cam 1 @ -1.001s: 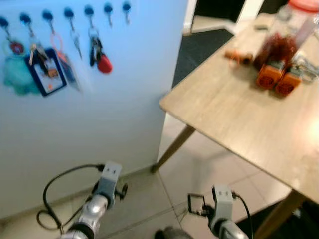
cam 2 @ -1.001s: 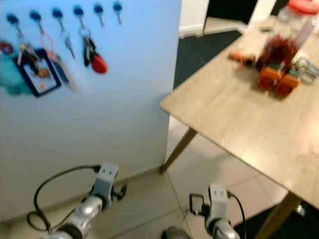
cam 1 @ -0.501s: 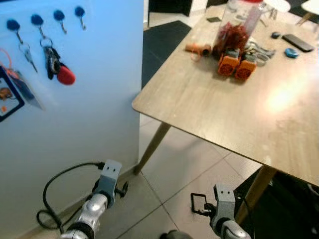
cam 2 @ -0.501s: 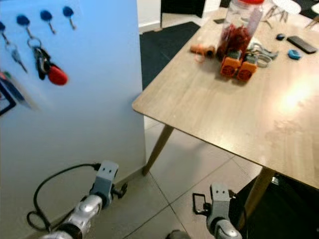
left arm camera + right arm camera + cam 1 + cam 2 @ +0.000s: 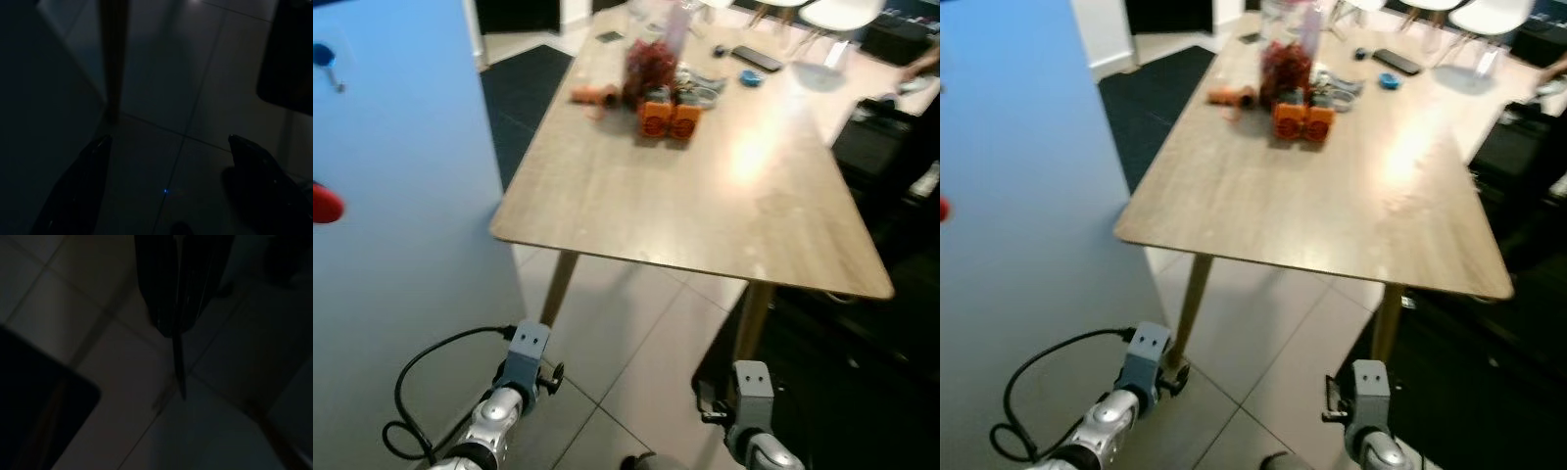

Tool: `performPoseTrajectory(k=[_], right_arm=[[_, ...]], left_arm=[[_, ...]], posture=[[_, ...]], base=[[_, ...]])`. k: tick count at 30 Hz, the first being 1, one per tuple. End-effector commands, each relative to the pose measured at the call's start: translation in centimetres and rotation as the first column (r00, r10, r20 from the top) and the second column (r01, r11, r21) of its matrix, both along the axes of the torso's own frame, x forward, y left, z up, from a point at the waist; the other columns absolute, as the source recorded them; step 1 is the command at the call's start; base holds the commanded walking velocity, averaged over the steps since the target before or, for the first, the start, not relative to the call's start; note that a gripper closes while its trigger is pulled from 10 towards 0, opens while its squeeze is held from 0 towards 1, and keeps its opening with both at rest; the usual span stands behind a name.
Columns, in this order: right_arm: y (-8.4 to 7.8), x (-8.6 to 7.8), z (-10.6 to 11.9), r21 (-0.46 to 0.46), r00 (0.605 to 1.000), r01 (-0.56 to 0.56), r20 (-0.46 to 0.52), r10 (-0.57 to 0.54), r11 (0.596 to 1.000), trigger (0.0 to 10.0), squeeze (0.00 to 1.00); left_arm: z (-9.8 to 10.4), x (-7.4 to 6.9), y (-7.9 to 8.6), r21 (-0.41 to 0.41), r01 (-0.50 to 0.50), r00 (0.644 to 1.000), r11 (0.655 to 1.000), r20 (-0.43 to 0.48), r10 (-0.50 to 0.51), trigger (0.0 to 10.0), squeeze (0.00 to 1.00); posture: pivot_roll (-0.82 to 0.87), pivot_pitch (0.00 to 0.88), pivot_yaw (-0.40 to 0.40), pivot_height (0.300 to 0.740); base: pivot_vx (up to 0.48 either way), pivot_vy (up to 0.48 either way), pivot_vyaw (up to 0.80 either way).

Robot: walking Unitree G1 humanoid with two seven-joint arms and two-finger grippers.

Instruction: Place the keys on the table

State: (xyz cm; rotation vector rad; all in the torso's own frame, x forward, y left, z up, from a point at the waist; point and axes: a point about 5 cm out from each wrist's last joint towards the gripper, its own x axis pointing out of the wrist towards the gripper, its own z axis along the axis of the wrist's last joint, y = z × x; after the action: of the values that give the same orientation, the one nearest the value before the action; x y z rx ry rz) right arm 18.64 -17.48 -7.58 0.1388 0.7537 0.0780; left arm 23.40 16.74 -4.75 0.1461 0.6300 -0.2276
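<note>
Nearest the camera, both arms hung low over the tiled floor (image 5: pixel 636 333). The left arm (image 5: pixel 494 416), with a black cable looped beside it, sat close to the blue panel (image 5: pixel 401 196). The left gripper (image 5: pixel 166 191) appeared in its dark wrist view with its two fingers (image 5: pixel 78 186) spread wide apart, released and grasping nothing, above a floor joint and near a table leg (image 5: pixel 113 58). The right arm (image 5: pixel 751 411) hung beside a black mat (image 5: pixel 842 392). The right gripper (image 5: pixel 178 318) appeared in its wrist view with its fingers pressed together, clenched; whether anything lay between them could not be told in the dark.

Farther on stood the wooden table (image 5: pixel 705 215), its near corner just beside the blue panel and its legs angled outward. The near half of the tabletop was bare. At its far end, a jar (image 5: pixel 651 64) of red contents stood just behind two orange blocks (image 5: pixel 668 119), which touched each other. An orange cylinder (image 5: pixel 592 95) lay to the left of the jar. Metal clutter lay right of the jar, too blurred to identify. Beyond lay a dark phone (image 5: pixel 756 59) and a small blue object (image 5: pixel 752 80).

On the panel, a blue hook (image 5: pixel 325 57) and a red tag (image 5: pixel 323 204) showed at the frame edge; the keys themselves could not be made out.
</note>
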Motion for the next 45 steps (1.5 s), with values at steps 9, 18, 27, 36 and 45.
performPoseTrajectory(k=[9,18,27,36,45], right_arm=[[-1.08,-0.19,-0.05,-0.039,1.000,0.011,-0.017,-0.012,0.999,10.0,0.00],[-1.24,-0.16,-0.02,-0.045,1.000,0.003,-0.017,-0.004,0.999,10.0,0.00],[-1.20,-0.14,0.00,-0.046,1.000,-0.002,-0.014,0.002,0.999,10.0,0.00],[-1.28,-0.24,-0.04,-0.049,1.000,-0.003,-0.018,0.002,0.999,10.0,0.00],[-1.32,-0.42,-0.15,-0.049,1.000,-0.001,-0.026,-0.001,0.999,10.0,0.00]], left_arm=[[-0.29,-0.29,0.25,-0.022,-0.074,0.997,0.997,-0.015,0.073,10.0,0.00],[-0.20,-0.18,0.07,-0.035,-0.077,0.997,0.996,-0.011,0.076,10.0,0.00],[-0.28,-0.25,-0.26,-0.040,-0.065,0.998,0.997,-0.015,0.065,10.0,0.00],[-0.23,-0.13,-0.22,-0.036,-0.080,0.997,0.996,-0.016,0.079,10.0,0.00],[-0.16,0.09,-0.42,-0.039,-0.070,0.997,0.997,-0.025,0.069,10.0,0.00]], posture=[[0.05,0.059,-0.027,0.740],[0.05,0.053,-0.031,0.740],[0.04,0.049,-0.031,0.740],[0.04,0.052,-0.030,0.740],[0.04,0.052,-0.028,0.740]], base=[[0.000,0.000,-0.23],[0.000,-0.098,0.00],[0.000,-0.440,0.00],[0.000,-0.315,0.00],[0.000,0.000,0.00]])
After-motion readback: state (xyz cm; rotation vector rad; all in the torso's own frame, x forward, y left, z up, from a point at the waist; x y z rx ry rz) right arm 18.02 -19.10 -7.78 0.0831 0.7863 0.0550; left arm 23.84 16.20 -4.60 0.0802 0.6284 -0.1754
